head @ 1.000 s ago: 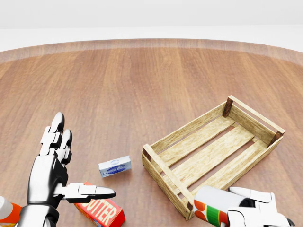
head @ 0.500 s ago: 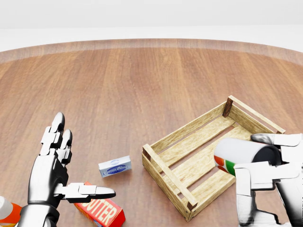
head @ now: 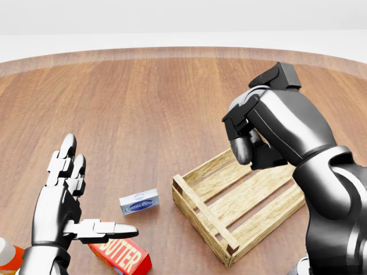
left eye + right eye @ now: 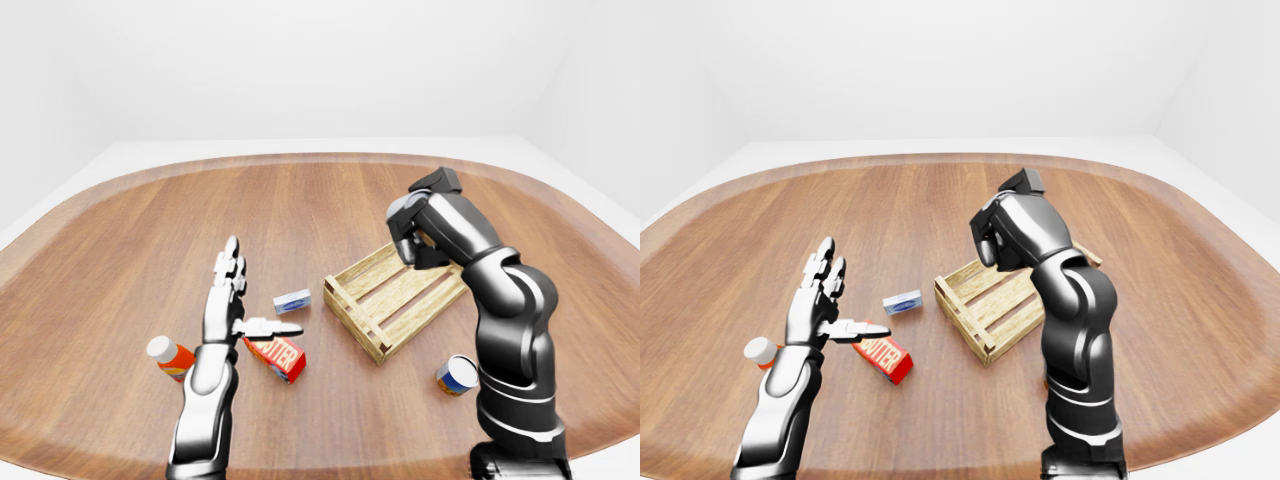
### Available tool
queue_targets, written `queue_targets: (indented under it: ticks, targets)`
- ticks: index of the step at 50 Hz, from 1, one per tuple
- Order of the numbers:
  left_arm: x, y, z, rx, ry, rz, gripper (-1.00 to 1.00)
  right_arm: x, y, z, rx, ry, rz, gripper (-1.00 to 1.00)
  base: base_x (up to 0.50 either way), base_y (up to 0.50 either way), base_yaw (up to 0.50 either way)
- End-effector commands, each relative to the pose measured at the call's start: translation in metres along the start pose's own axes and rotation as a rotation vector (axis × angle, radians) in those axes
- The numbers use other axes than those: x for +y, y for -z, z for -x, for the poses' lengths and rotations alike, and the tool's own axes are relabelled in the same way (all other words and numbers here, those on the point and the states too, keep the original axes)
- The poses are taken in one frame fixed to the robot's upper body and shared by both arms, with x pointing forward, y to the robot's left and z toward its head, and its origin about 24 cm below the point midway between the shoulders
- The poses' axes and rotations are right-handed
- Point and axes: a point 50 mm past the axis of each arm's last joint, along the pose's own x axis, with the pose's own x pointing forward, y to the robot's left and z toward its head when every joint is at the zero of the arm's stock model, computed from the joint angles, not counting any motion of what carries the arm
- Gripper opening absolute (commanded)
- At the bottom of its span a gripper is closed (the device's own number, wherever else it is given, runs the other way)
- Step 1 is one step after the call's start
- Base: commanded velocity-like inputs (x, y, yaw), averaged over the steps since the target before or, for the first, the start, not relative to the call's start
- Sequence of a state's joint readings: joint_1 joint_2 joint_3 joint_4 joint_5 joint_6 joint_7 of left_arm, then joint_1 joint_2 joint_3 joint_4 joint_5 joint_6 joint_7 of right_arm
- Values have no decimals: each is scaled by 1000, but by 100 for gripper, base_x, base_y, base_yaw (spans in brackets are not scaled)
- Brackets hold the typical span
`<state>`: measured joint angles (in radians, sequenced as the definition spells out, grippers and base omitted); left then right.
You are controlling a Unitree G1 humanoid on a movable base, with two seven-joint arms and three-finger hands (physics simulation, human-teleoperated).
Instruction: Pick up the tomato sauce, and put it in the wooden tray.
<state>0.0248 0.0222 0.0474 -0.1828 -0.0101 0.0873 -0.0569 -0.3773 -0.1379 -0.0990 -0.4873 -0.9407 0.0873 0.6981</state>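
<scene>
The wooden tray [image 3: 202, 213] lies at the right of the head view, an open slatted crate. My right hand [image 3: 245, 142] hangs over its far side, its back turned to the camera and its fingers curled inward. The tomato sauce can that it carried a moment ago is still in the hand, its white end showing past the hand's left edge. My left hand [image 3: 98, 192] stands upright at the lower left, open, with fingers straight and thumb pointing right, holding nothing.
A red butter box [image 3: 123, 256] lies under the left thumb and a small white-and-blue box [image 3: 139, 202] sits just left of the tray. An orange bottle with a white cap [image 4: 170, 356] and a blue-and-orange can [image 4: 457, 375] also stand on the round wooden table [image 3: 155, 97].
My right arm has risen from the lower right edge and swung up over the tray, and the white can it holds is now partly hidden behind the hand. The left hand has stayed put.
</scene>
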Motion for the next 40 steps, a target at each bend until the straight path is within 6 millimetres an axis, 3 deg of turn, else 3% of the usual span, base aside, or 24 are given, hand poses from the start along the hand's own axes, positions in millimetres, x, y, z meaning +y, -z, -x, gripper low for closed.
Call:
queue_targets:
  ticks: [1, 7, 14, 20, 40]
  targets:
    - [3, -6, -2, -27, -6, 8, 100, 31, 29, -76, 110, -282, 6, -100, 0, 0, 0]
    - [4, -8, -2, -34, -7, 10, 100, 46, 46, -101, 180, -342, -60, -100, 0, 0, 0]
    - [4, -9, -1, -38, -7, 11, 100, 62, 57, -115, 245, -405, -119, -100, 0, 0, 0]
    - [5, -10, -2, -43, -10, 13, 100, 66, 65, -120, 283, -414, -179, -100, 0, 0, 0]
    - [6, -14, -3, -62, -13, 17, 100, 73, 88, -113, 384, -505, -102, -100, 0, 0, 0]
